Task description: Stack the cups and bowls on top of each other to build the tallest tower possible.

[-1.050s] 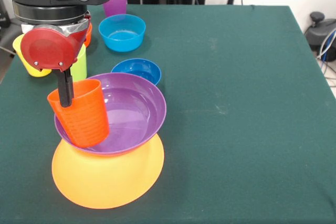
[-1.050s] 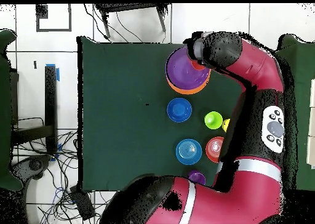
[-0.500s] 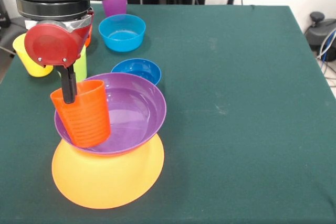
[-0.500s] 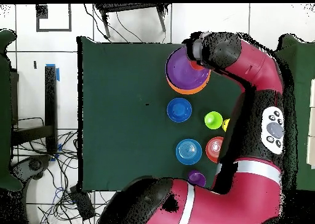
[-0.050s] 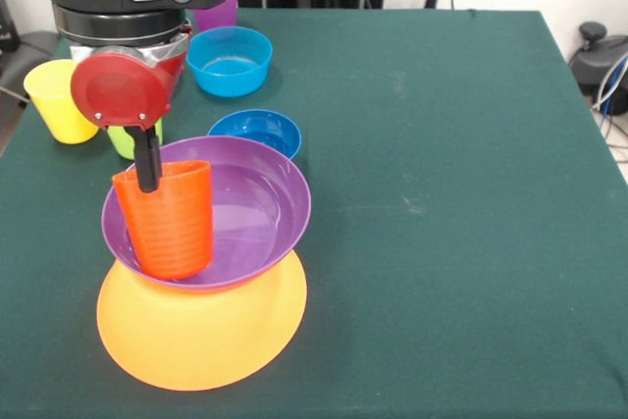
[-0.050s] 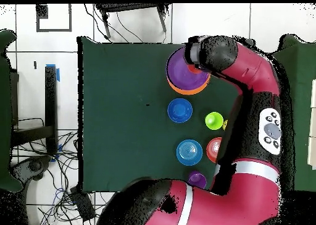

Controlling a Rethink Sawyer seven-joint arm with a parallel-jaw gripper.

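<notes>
Here, we set down what we see.
Claw (image 5: 149,182): we see one black finger (image 5: 147,159) reaching down at the rim of the orange-red cup (image 5: 170,220); whether it is clamped on the wall we cannot tell.
Orange-red cup: mouth up, base down, long axis close to upright with a slight lean; it stands inside the purple bowl (image 5: 250,213) at that bowl's left side in the front view.
Purple bowl: open side up, resting on the big yellow-orange bowl (image 5: 206,331), which lies mouth down on the table (image 5: 442,193).
Tower: yellow-orange bowl at the bottom, purple bowl on it, orange-red cup in the purple bowl; in the overhead view the purple bowl (image 6: 184,68) shows with an orange rim (image 6: 185,89) below it.
Dark blue bowl (image 5: 255,131): open side up, just behind the purple bowl.
Light blue bowl (image 5: 229,60): open side up, further back.
Yellow cup (image 5: 57,98): upright, mouth up, at the table's left edge in the front view.
Green cup (image 5: 124,140): mostly hidden behind the arm (image 5: 128,7).
Purple cup (image 5: 218,15): at the back, partly behind the arm.
Overhead extras: green cup (image 6: 214,120), dark blue bowl (image 6: 179,110), light blue bowl (image 6: 189,151), small orange cup (image 6: 215,148), purple cup (image 6: 197,178) sit between the tower and the robot's base.
</notes>
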